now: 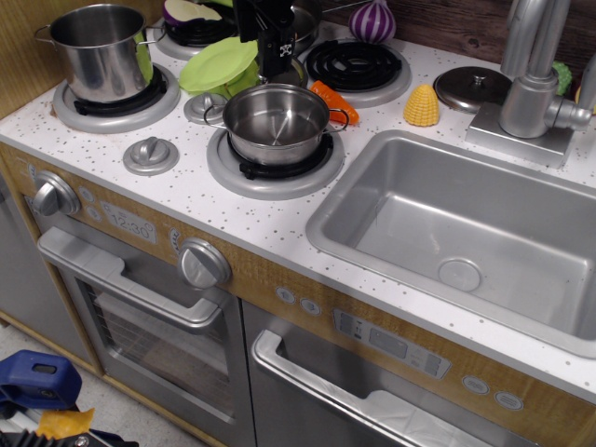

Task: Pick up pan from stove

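I see the pan (pixel 276 122), shiny steel and empty, sitting on the stove's (pixel 186 200) front burner beside the empty sink (pixel 447 223). The taller pot (pixel 101 51) holds nothing visible. Open floor lies in front. The gripper (pixel 276 58) hangs just behind the pan; I cannot tell how its jaws stand.

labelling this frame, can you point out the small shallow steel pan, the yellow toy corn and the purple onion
small shallow steel pan (pixel 276 121), main view, inner bowl
yellow toy corn (pixel 421 106), main view, middle of cob
purple onion (pixel 372 20), main view, centre of bulb
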`<state>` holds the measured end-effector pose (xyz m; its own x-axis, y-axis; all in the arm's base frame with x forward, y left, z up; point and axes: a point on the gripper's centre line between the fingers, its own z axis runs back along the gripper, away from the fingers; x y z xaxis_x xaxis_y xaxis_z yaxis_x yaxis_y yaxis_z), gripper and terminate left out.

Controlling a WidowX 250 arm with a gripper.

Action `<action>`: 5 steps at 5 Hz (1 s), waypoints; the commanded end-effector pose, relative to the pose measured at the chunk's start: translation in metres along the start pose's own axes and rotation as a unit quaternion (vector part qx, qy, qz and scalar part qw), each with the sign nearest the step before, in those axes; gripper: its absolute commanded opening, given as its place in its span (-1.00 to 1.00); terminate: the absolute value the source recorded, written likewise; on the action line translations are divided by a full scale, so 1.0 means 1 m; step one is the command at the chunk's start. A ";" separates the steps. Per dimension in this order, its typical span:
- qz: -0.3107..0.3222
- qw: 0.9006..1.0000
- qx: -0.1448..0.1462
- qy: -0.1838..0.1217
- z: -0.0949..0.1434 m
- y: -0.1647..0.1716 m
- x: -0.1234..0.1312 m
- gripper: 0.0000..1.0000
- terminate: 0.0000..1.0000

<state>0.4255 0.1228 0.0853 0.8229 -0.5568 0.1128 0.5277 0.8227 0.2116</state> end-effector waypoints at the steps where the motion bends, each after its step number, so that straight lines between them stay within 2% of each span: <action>1: 0.000 1.000 0.000 0.000 0.000 0.000 0.000 1.00 -1.00; 5: -0.023 0.998 -0.037 -0.039 -0.023 0.008 0.000 1.00 -1.00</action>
<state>0.4277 0.1265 0.0352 0.7909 -0.5928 0.1517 0.5875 0.8050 0.0828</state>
